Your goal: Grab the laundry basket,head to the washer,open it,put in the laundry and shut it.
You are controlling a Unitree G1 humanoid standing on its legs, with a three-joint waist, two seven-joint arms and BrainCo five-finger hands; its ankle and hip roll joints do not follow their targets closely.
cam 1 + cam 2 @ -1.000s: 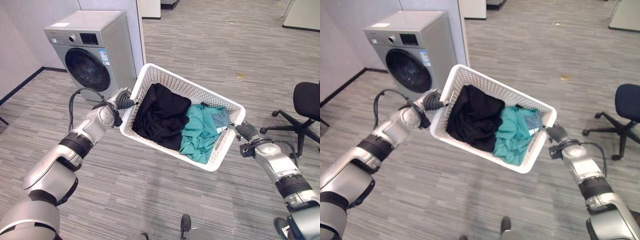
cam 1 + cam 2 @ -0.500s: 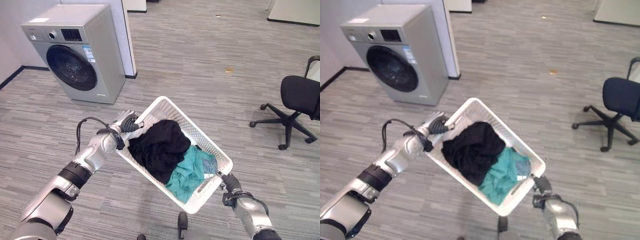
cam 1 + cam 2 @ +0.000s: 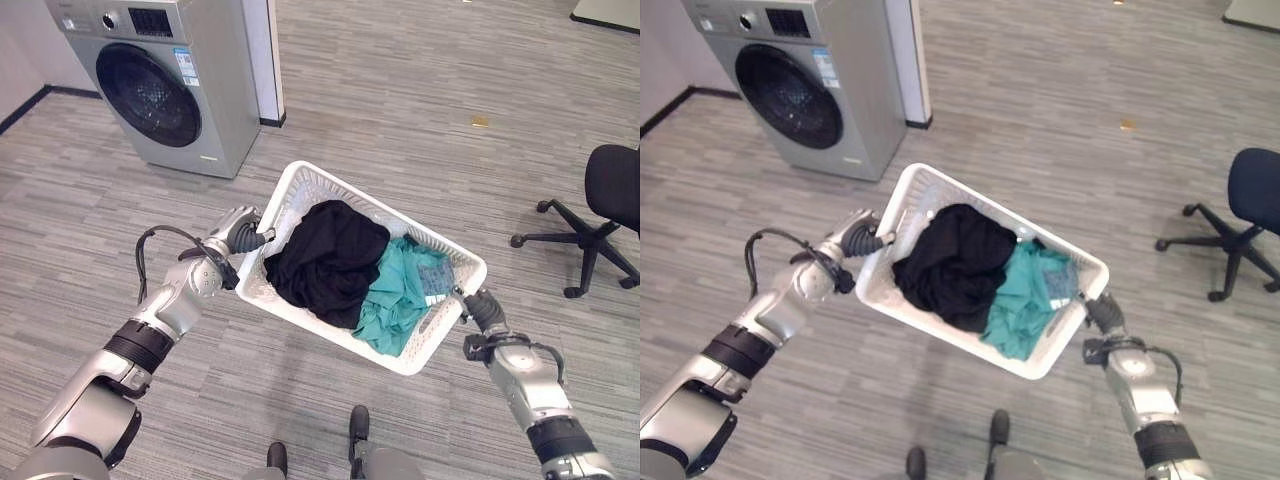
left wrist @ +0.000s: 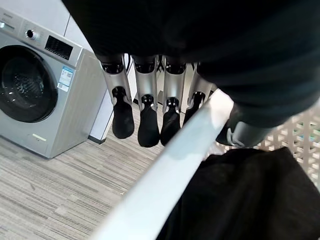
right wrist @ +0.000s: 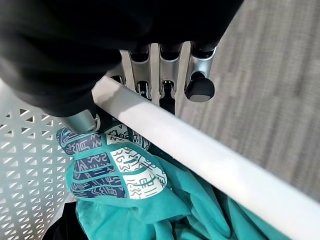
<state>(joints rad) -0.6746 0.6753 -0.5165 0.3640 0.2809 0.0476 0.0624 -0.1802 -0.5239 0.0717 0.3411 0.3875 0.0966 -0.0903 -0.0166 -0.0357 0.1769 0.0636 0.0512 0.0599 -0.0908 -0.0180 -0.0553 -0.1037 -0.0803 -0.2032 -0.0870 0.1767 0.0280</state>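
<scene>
The white plastic laundry basket with holes in its sides (image 3: 300, 190) is up off the floor, in the middle of the left eye view. It holds a black piece of clothing (image 3: 328, 258) and a teal piece of clothing (image 3: 400, 290) with a patterned patch.

Nearest, at the lower right of that view, the right hand (image 3: 482, 311) grips one short end of the basket. In the right wrist view its fingers (image 5: 200, 86) go down outside the white rim and the thumb presses from inside, so the rim is pinched between them.

A bit farther, at middle left, the left hand (image 3: 243, 232) grips the other short end. The left wrist view shows its fingers (image 4: 148, 131) outside the rim and the thumb inside, holding it too.

The basket's long side runs from hand to hand, slanting from middle left down to lower right.

Farthest, at the upper left, stands the grey washing machine with a round dark door (image 3: 150, 95). The door looks closed. The left hand's end of the basket is nearer to it, so I think the walk goes up and left. A black office chair (image 3: 612, 190) stands well apart at the right edge.
</scene>
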